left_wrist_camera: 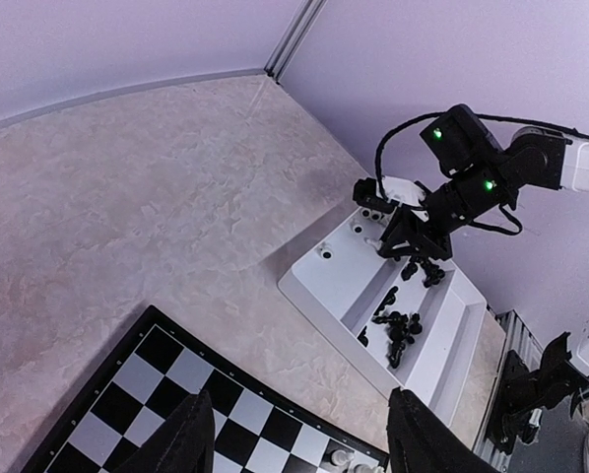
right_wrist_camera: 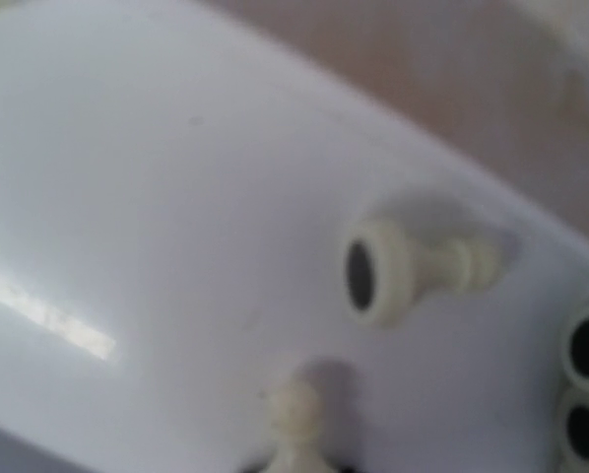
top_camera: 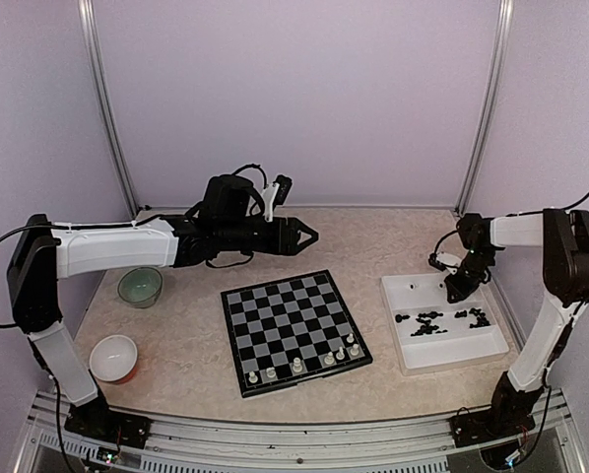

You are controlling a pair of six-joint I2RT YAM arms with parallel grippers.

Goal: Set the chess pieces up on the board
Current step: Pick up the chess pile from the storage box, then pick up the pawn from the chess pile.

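Note:
The board (top_camera: 294, 330) lies mid-table with several cream-white chess pieces (top_camera: 297, 366) standing along its near edge. Black chess pieces (top_camera: 427, 320) lie heaped in the white tray (top_camera: 477, 350). My right gripper (top_camera: 459, 291) is down in the tray's far end. In the right wrist view its dark tips (right_wrist_camera: 296, 465) barely show, closed on a cream-white piece (right_wrist_camera: 299, 414) just below its head. Another cream-white pawn (right_wrist_camera: 413, 266) lies on its side close by. My left gripper (top_camera: 304, 235) hovers open and holding nothing above the table, beyond the board's far edge (left_wrist_camera: 157, 389).
A green bowl (top_camera: 139, 286) and a white bowl (top_camera: 113, 357) sit at the left of the table. Two more cream-white pieces (right_wrist_camera: 588, 347) lie at the right edge of the right wrist view. The enclosure walls stand close behind the tray (left_wrist_camera: 324, 286).

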